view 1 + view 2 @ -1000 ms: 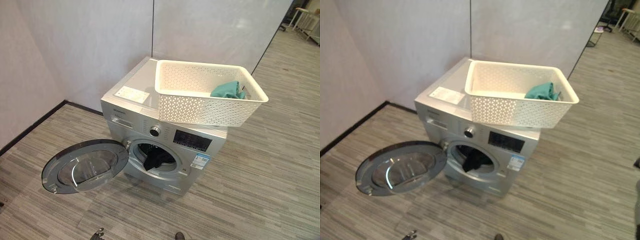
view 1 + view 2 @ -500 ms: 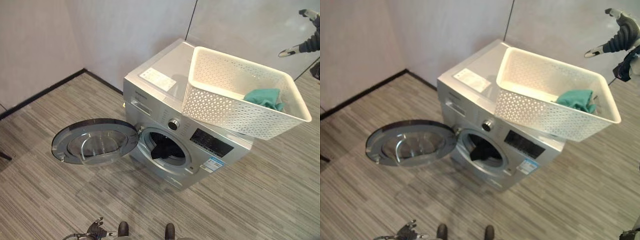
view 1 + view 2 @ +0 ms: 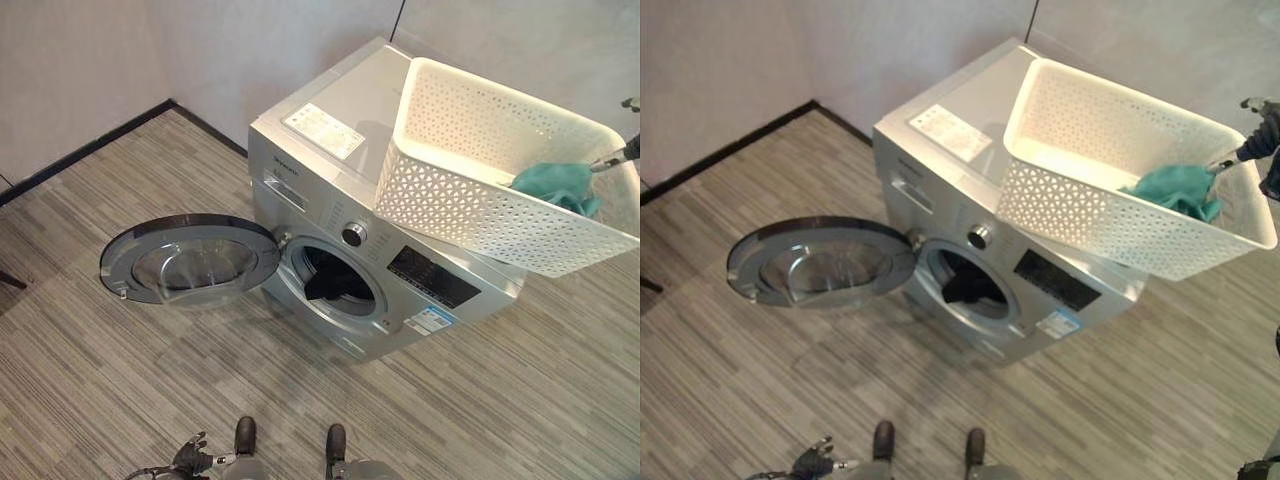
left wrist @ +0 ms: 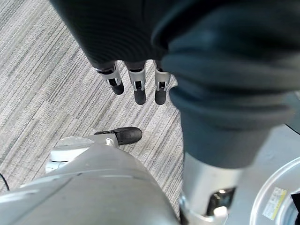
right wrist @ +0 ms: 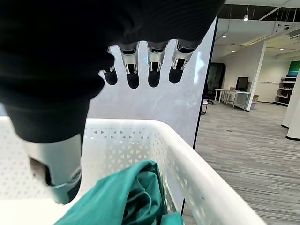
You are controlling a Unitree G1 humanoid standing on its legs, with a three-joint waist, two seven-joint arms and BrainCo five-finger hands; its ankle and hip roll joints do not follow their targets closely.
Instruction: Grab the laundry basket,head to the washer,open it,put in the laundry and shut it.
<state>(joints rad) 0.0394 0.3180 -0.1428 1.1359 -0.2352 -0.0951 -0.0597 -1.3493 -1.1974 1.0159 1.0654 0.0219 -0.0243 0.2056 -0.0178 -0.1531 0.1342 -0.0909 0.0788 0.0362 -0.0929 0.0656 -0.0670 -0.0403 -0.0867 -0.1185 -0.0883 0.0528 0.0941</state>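
Now the white laundry basket [image 3: 480, 190] is seen resting on top of the silver washer [image 3: 340, 170], overhanging its right side. A teal garment [image 3: 1175, 188] is bunched in the basket's right end, and the right robot hand [image 5: 140, 65] is held just above it, fingers straight, nothing gripped. The washer door [image 3: 190, 258] is swung wide open, with dark laundry [image 3: 335, 290] seen inside the drum. The left robot hand [image 4: 136, 82] is hung low over the floor [image 3: 120, 380], fingers relaxed.

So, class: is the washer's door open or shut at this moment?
Open. The round door is swung fully out to the side of the washer, and the drum opening is uncovered, with dark laundry inside.
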